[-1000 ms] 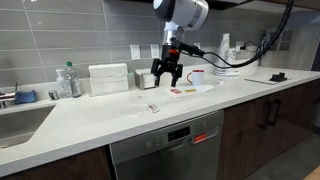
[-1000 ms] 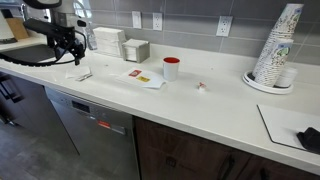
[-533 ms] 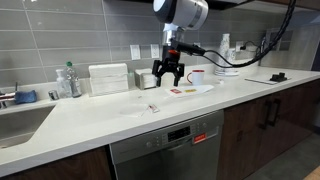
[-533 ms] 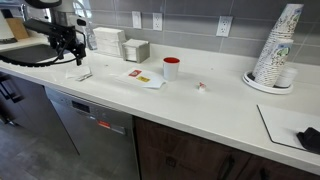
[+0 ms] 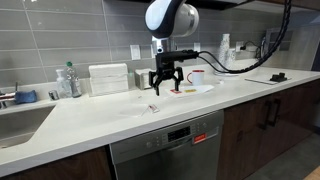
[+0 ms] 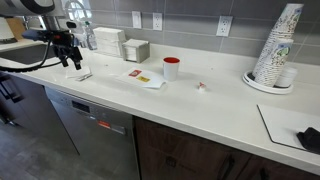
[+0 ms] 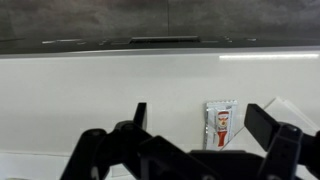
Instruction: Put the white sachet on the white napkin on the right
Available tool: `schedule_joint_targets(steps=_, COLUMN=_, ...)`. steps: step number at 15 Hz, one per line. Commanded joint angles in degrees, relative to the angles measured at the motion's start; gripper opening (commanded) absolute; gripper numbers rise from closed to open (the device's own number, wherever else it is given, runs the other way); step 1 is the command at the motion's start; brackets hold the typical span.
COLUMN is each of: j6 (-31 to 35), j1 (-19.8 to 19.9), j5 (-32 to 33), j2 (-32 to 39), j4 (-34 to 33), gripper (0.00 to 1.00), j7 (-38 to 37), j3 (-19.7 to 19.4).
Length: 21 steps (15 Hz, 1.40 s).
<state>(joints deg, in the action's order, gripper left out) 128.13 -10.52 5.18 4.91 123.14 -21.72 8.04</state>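
The white sachet [image 7: 219,123], with a small red mark, lies flat on the white counter. It shows in both exterior views [image 5: 154,107] [image 6: 83,75], beside a faint squarish napkin [image 5: 133,110]. My gripper [image 5: 163,84] [image 6: 71,62] is open and empty and hovers well above the sachet. In the wrist view the fingers [image 7: 200,118] straddle the sachet from well above it. The elongated white napkin [image 5: 200,89] [image 6: 150,82] lies further along the counter and carries a red-orange packet [image 6: 135,73].
A boxy white dispenser [image 5: 108,78] stands by the wall. A white mug with a red rim [image 6: 171,68] stands past the long napkin, with another tiny packet [image 6: 201,87] beyond it. A stack of paper cups [image 6: 275,50] is at the far end. A sink [image 5: 20,122] and a bottle [image 5: 68,82] are on the other side.
My gripper has come down and shifted slightly toward the sachet, still open. The sachet and both napkins have not moved.
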Motion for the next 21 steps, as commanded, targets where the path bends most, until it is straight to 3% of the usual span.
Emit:
schedule_joint_targets(steps=1, j6=2.90, j1=-1.66, j5=7.10, j2=4.05, j4=-0.75, gripper=1.00, j7=-6.93, j3=0.19)
schedule_joint_targets(steps=5, j6=6.58, j1=-3.66, j5=10.89, j2=7.70, j4=-1.36, gripper=1.00, j7=-11.15, j3=-0.26)
schedule_joint_targets(steps=11, j6=13.04, j1=-4.90, j5=10.75, j2=12.05, j4=-3.17, gripper=1.00, j7=-11.42, j3=-1.36)
schedule_joint_targets(steps=14, j6=14.14, j1=-5.36, j5=10.78, j2=13.52, j4=-4.00, gripper=0.81, j7=-11.53, j3=-2.30)
schedule_joint_targets(steps=15, j6=14.08, j1=-5.57, j5=10.94, j2=13.97, j4=-4.26, gripper=0.79, j7=-11.64, j3=-2.62)
schedule_joint_targets(steps=16, j6=14.06, j1=-5.69, j5=10.85, j2=14.31, j4=-4.44, gripper=0.62, j7=-11.54, j3=-2.84)
schedule_joint_targets(steps=21, j6=13.77, j1=-6.21, j5=10.37, j2=15.04, j4=-5.19, gripper=0.23, j7=-10.51, j3=-3.33)
